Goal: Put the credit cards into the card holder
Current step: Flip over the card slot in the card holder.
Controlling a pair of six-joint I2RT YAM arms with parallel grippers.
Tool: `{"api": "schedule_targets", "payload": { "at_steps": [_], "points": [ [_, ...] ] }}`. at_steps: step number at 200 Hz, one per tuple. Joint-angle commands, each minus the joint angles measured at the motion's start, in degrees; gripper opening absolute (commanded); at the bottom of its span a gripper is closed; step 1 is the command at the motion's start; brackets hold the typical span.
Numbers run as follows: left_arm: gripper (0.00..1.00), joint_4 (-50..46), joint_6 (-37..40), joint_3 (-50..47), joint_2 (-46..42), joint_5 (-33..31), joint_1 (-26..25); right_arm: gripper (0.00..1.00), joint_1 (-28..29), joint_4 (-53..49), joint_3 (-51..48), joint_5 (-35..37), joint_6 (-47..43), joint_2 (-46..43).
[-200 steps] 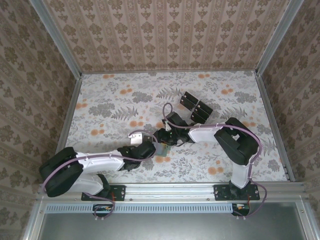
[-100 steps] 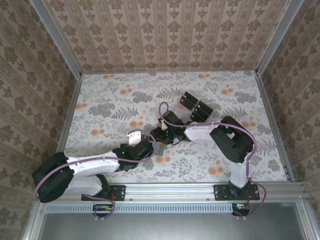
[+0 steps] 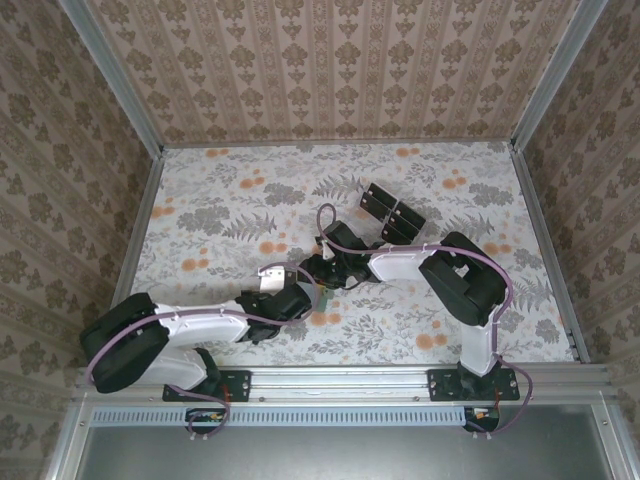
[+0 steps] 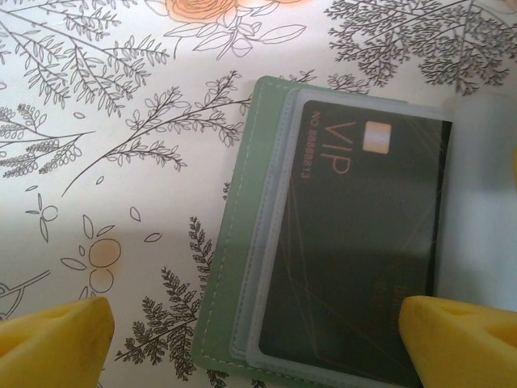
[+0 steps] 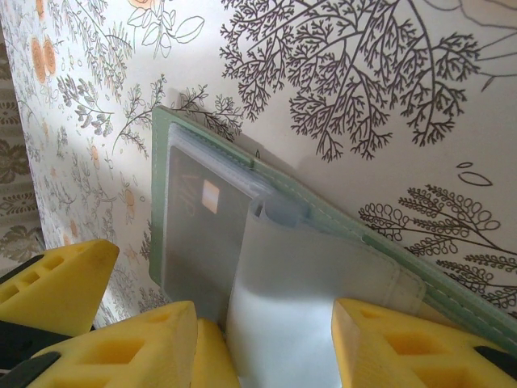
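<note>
Left gripper (image 4: 258, 335) stands fully open and empty astride the card holder (image 4: 234, 259) on the floral table (image 3: 220, 200) inside patterned walls (image 3: 330, 70), while the right gripper (image 5: 266, 343) half-open brackets a lifted clear sleeve (image 5: 307, 275), clamping unconfirmed, and one black card (image 4: 355, 259) sits pocketed, with other cards (image 3: 378, 200) well apart.

Robot test cell, wallpapered walls (image 3: 330, 70), aluminium frame (image 3: 340, 378)

Soft, even light is falling on the floral surface (image 3: 220, 215), leaving faint shadows beneath the arms. Just above the left end effector (image 4: 257, 343), shade is dimming the black card (image 4: 355, 242). Within the right end effector (image 5: 283, 347), itself blurring out of focus, the clear sleeve (image 5: 299, 299) is glaring pale white.
</note>
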Motion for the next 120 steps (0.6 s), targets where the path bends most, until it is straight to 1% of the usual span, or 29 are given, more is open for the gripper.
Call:
{"api": "schedule_targets", "payload": {
  "at_steps": [1, 47, 120],
  "points": [
    [1.00, -2.50, -3.32, -0.67, 0.96, -2.10, 0.28, 0.48, 0.21, -1.54, 0.44, -0.32, -0.02, -2.10],
    [1.00, -3.36, -5.54, -0.84, 2.23, -2.01, 0.24, 0.48, -0.16, -2.33, -2.76, 3.07, -0.43, -7.59],
    [1.00, -3.43, -5.99, -0.91, 2.59, -2.10, 0.37, 0.48, 0.74, -1.08, -5.89, 3.86, 1.16, -8.70]
  ]
}}
